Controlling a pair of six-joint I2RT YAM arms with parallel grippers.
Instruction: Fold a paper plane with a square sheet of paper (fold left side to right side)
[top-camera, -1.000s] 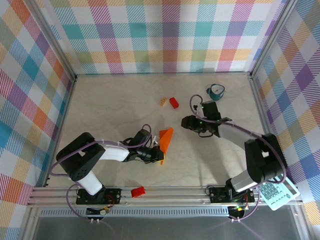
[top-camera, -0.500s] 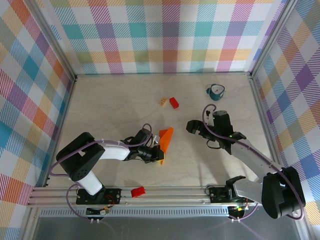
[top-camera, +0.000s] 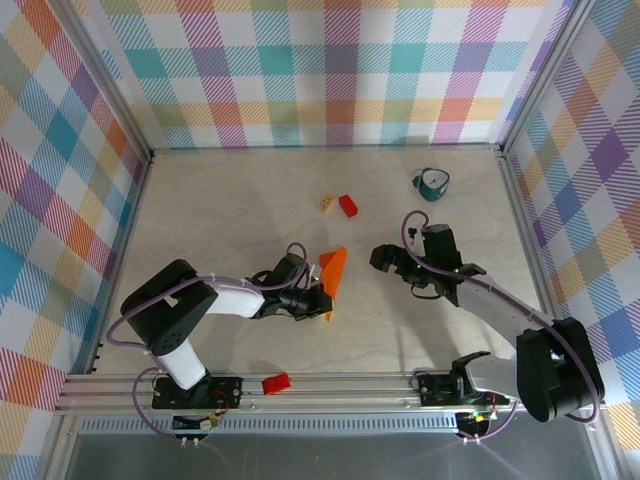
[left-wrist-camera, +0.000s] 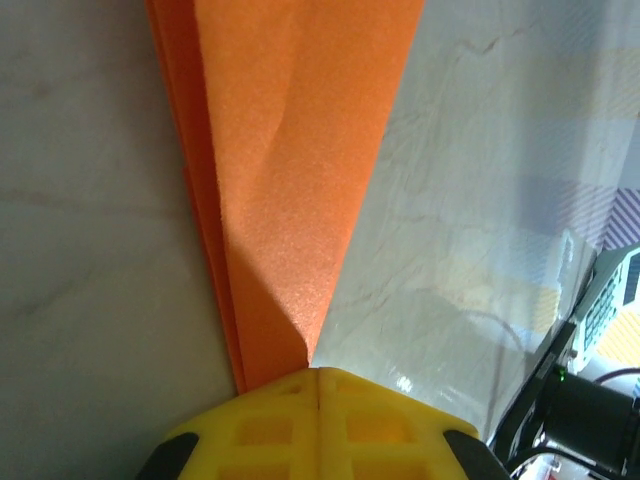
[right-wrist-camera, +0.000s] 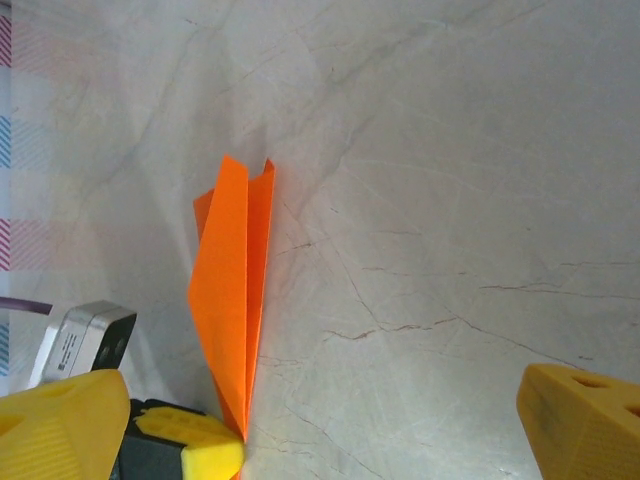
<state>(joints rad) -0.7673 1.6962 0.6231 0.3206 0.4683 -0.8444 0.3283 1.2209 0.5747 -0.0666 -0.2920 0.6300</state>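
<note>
1. Left gripper (top-camera: 318, 300) is clamped tight on the narrow pointed end of the paper plane (top-camera: 332, 272). In its wrist view the two yellow fingertips meet with no gap, and the orange layers run out from between them.
2. Right gripper (top-camera: 383, 258) hangs near the paper's right side, clear of it. Its jaws are spread wide and nothing is between them.
3. Near the middle of the table (top-camera: 220, 210), the paper is a slim orange dart. Its point is toward the near edge and its wider tail toward the far wall. The right wrist view shows stacked flaps and a lengthwise crease. I cannot tell whether it lies fully flat.
4. Step in hand, as I judge it: the main folds look made, and the work is now the late creasing or shaping of the dart. One arm pins the nose while the other gets ready.
5. Next move, as I judge it:
   - The open gripper needs to come in low over the tail or a loose flap.
   - It must take thin paper without dragging it.
   - The pinned nose must not twist meanwhile.
6. Count:
   - one orange paper
   - two grippers
   - two red blocks, one far from the arms (top-camera: 348, 205) and one on the near rail (top-camera: 276, 383)
   - one tan block (top-camera: 327, 203), just beside the far red one
   - one small teal cup-like thing (top-camera: 432, 183)
</note>
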